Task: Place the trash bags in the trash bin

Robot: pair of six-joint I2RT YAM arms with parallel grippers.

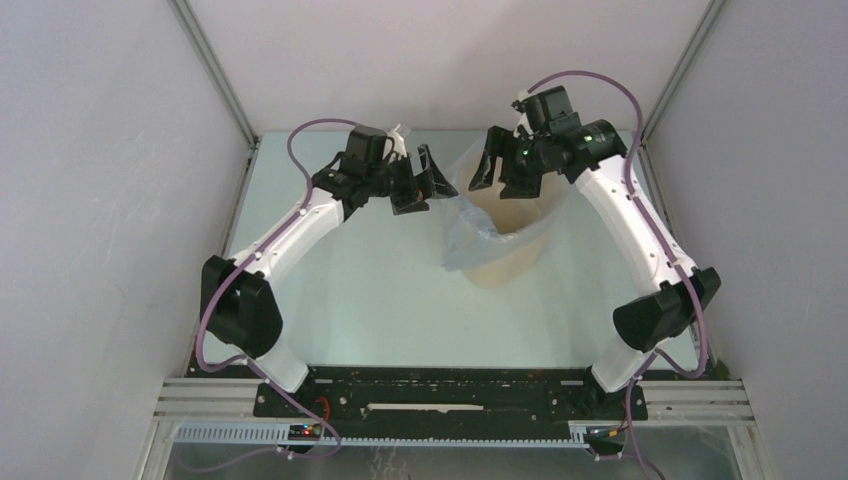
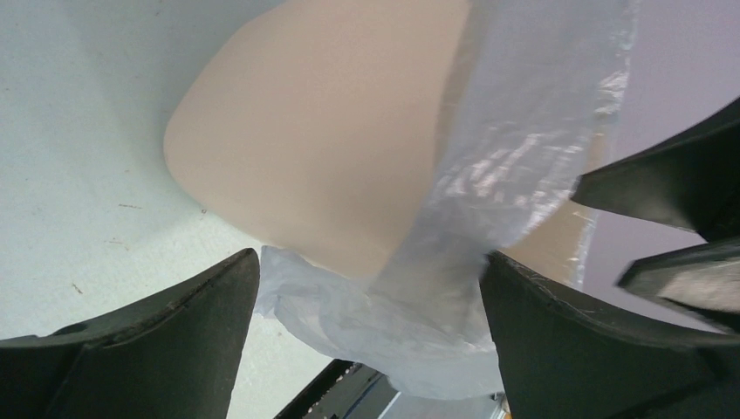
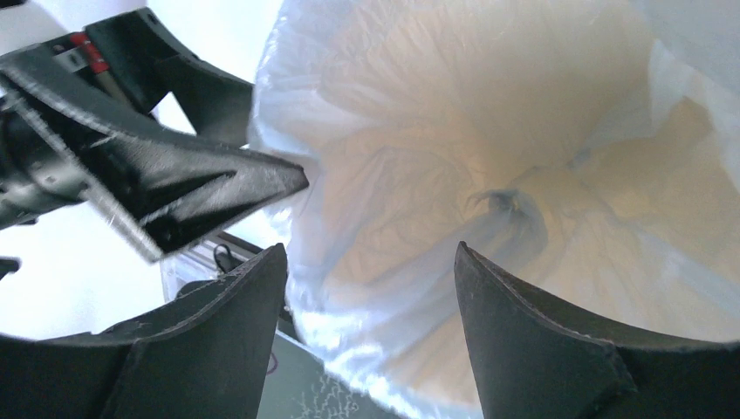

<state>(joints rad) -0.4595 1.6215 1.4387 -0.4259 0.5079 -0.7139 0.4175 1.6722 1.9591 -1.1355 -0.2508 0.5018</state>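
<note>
Both claws apart over the lined bin

The left gripper (image 1: 425, 178) and right gripper (image 1: 497, 165) gape, empty; between and just below them the trash bag (image 1: 462, 240) lines the trash bin (image 1: 510, 255), spilling over its left rim.

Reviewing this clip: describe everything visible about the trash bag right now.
The trash bag is thin, translucent pale-blue plastic, crinkled and glossy. It sits inside the trash bin like a liner: the right wrist view looks down its open mouth, the film gathering toward the bottom. Part of it spills over the rim and hangs down the bin's outer wall on the left arm's side. Both the left gripper and right gripper are open beside it, neither pinching the plastic.
</note>
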